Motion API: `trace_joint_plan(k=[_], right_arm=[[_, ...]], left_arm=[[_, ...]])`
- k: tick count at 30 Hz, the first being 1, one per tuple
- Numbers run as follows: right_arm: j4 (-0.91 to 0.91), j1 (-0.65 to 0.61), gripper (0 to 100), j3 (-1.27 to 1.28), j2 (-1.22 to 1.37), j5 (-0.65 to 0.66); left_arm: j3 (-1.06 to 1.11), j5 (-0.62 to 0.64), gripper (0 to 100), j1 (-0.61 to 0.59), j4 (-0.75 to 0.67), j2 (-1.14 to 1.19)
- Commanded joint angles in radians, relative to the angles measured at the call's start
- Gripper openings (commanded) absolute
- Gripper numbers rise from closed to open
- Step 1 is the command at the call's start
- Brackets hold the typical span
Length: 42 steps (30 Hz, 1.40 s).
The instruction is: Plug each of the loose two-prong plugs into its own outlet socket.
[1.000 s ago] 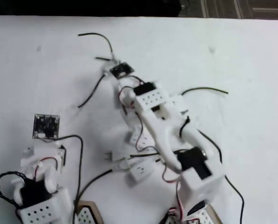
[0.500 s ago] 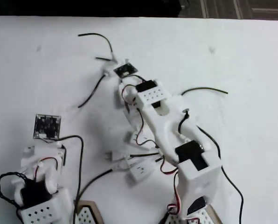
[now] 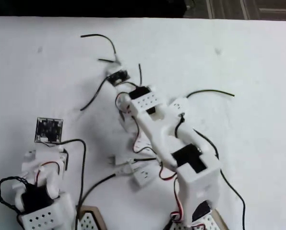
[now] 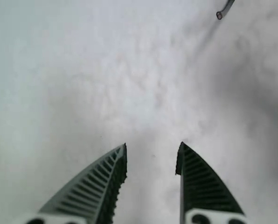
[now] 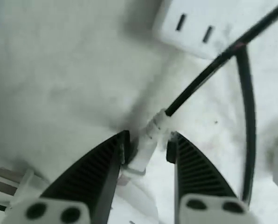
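A white tabletop is stretching across the high view, soft light is falling evenly on it, and a dark strip and striped flooring are showing beyond its far edge.

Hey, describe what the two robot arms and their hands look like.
The left arm and right arm are white shells with black motor blocks and loose red and black wires. The left hand and right hand each have two dark, ribbed, tapering fingers.
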Motion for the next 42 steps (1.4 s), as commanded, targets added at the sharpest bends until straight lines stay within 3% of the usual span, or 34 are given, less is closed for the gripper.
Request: trace_joint_plan(k=[1, 7, 16, 23, 29, 42], right_arm=[[0.025, -0.002, 12.8, -0.055, 0.039, 0.006], [0.059, -0.002, 1.9, -0.126, 0.079, 0.008], [0.130, -0.004, 1.7, -0.118, 0.004, 0.011], [0.171, 0.061, 1.8, -0.132, 0.002, 0.175], [0.335, 0.062, 12.0, -0.299, 0.133, 0.219], [0.562, 0.071, 8.0, -0.700, 0.417, 0.218]], left_arm=[[-0.005, -0.011, 18, -0.007, 0.005, -0.007], [-0.005, -0.011, 18, -0.007, 0.005, -0.007], [0.009, -0.012, 18, -0.002, -0.002, -0.007], [0.011, -0.012, 18, -0.002, -0.002, -0.007], [0.011, -0.012, 18, -0.002, -0.002, -0.007], [0.012, -0.014, 18, -0.002, -0.002, -0.007]])
